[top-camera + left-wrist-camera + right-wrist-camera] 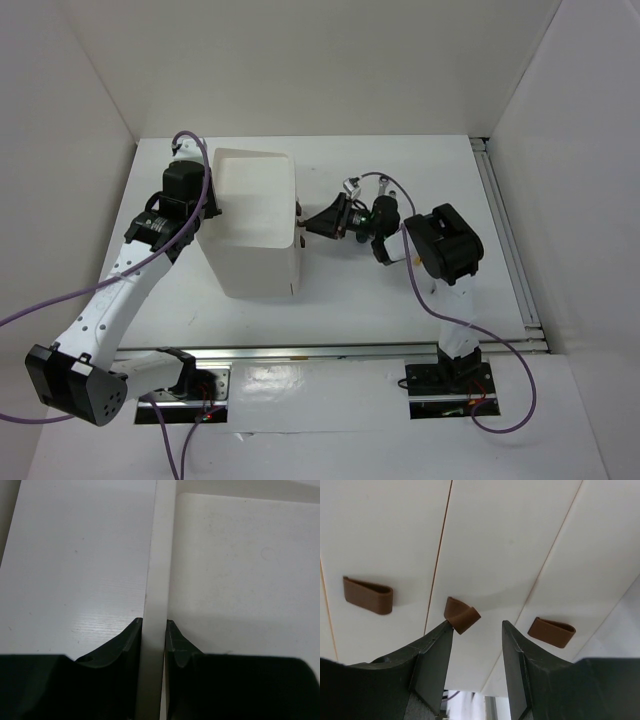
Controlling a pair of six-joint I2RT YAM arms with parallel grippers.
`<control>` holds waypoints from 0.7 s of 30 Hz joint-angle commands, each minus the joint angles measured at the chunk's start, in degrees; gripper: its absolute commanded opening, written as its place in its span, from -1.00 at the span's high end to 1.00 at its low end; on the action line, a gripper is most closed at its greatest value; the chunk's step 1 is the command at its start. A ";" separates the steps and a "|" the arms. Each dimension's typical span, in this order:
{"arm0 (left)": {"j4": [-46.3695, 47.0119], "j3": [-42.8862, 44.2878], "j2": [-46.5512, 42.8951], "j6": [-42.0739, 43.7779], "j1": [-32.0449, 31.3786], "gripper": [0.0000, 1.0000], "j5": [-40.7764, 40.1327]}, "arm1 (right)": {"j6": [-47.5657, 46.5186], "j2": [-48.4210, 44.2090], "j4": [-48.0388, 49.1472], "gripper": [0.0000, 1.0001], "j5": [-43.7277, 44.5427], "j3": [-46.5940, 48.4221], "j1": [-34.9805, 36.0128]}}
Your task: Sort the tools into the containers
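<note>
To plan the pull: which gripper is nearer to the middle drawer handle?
Right. The right gripper is open at the middle handle; the left gripper clamps the box wall on the opposite side.

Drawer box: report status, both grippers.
Left gripper shut on box wall. Right gripper open at middle drawer handle, not gripped. Handle off centre, by one fingertip.

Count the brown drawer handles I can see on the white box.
3, all on the drawer fronts of the white box in the right wrist view: left handle, middle handle, right handle. Others may lie outside the frame.
</note>
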 commanded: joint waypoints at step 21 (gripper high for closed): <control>-5.47 -0.84 1.09 -3.95 -0.76 0.73 5.06 | 4.61 1.93 34.17 0.17 0.69 4.55 2.20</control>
